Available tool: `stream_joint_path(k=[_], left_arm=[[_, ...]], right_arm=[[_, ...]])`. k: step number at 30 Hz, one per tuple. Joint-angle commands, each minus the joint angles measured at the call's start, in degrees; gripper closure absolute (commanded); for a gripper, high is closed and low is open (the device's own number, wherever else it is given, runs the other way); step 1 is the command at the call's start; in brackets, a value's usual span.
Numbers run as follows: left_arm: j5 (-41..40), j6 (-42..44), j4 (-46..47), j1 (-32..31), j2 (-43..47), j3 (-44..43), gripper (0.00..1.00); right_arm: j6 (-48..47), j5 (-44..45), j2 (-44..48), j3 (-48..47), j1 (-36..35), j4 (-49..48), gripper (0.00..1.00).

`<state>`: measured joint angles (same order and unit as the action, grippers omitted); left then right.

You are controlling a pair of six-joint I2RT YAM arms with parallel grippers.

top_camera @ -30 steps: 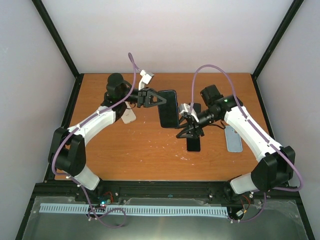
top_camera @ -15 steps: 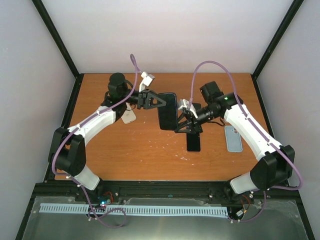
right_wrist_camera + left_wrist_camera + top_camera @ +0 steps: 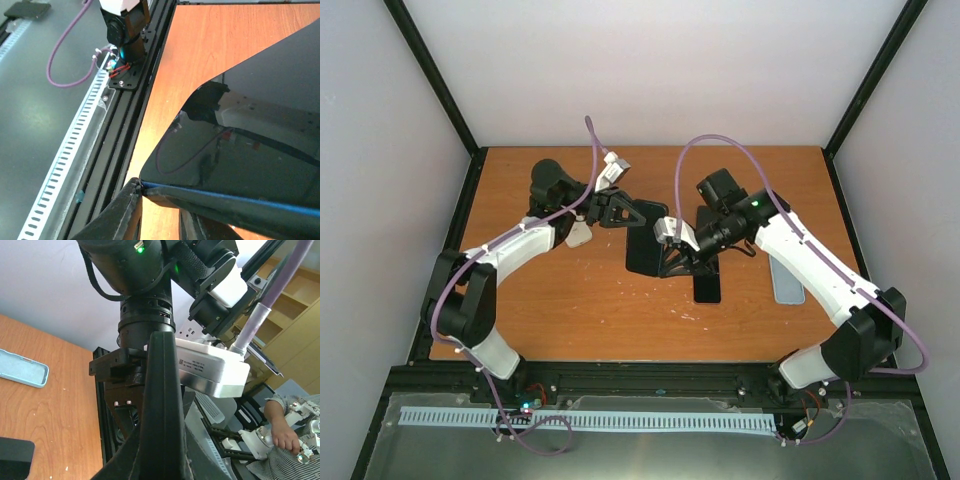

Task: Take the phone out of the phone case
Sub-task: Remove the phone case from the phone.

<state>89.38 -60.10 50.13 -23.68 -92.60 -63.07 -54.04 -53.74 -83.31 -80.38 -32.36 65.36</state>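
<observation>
— Well, what changed just now?
— Your left gripper [image 3: 635, 220] stays clamped on the phone [image 3: 642, 250], held tilted above mid-table. The right gripper [image 3: 670, 265] has swung in and narrowed around its lower edge; whether it bites yet, I cannot tell.
— Meaning?
— You're set to peel the case [image 3: 235, 204]; nothing's separated so far, I judge.

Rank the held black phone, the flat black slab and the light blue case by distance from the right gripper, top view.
From the right gripper:
1. held black phone, at its fingertips
2. flat black slab, on the table just beside it
3. light blue case, toward the table's right edge
</observation>
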Motion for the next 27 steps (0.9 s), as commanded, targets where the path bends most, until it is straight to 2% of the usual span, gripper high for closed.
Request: stream_joint_path(k=[1, 8, 12, 16, 21, 27], left_arm=[[0.7, -16.4, 19.1, -0.2, -0.9, -0.8, 1.00], [0.3, -31.1, 36.5, -0.2, -3.6, 0.4, 1.00], [-0.2, -35.5, 41.4, -0.2, -5.2, 0.2, 1.00], [0.0, -35.1, 41.0, -0.2, -5.2, -0.1, 1.00], [-0.2, -31.3, 36.8, -0.2, -3.9, 0.9, 1.00], [-0.5, -28.9, 33.6, -0.5, -3.6, 1.3, 1.00]], right_arm=[[-2.6, 7.4, -0.3, 0.4, -3.2, -5.2, 0.81], [2.8, 12.8, -1.5, -2.5, -3.2, -12.9, 0.84], [5.9, 13.6, -3.1, -5.1, -3.2, -14.7, 0.86], [10.3, 15.3, -3.2, -4.3, -1.4, -18.3, 0.88], [17.3, 11.9, -2.2, -2.8, 4.3, -23.3, 0.84], [22.6, 12.1, -3.3, -2.6, 6.6, -27.5, 0.80]])
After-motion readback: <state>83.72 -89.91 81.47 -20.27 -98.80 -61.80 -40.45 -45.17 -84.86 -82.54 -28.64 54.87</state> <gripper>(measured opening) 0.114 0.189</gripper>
